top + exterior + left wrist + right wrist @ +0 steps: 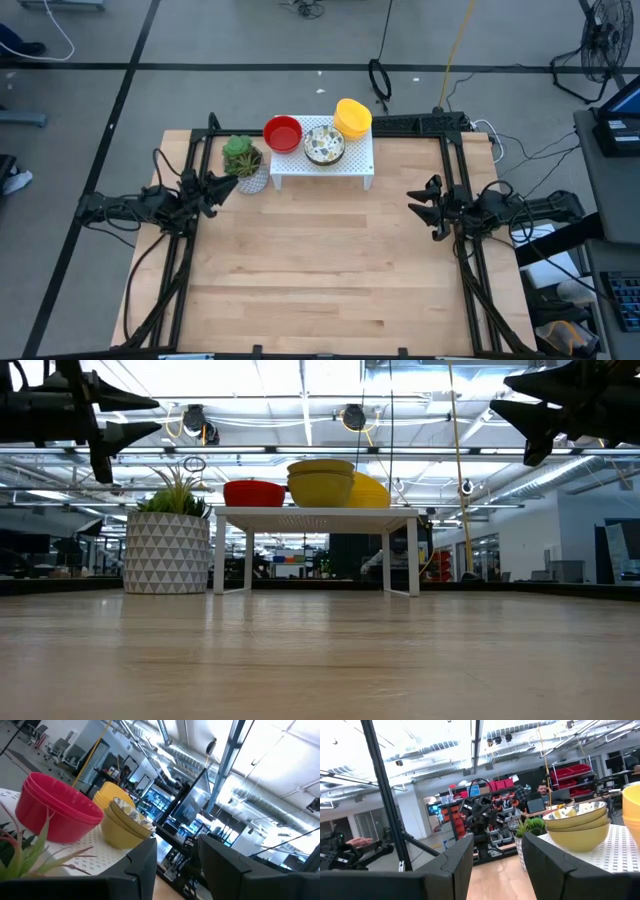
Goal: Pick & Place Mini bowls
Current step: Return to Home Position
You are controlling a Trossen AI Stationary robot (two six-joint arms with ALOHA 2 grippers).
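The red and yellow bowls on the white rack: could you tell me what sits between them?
The patterned bowls, in the middle of the rack, as the high view shows.

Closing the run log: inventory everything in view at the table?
red bowls: one stack, red, rack's left end
patterned bowls: one stack, white speckled, rack's middle
yellow bowls: one stack, yellow, rack's right end
rack: one, white, table's far edge
plant: one, green, pale pot, left of rack
table: one, light wood
left gripper: one, dark, table's left side, jaws open
right gripper: one, dark, table's right side, jaws open
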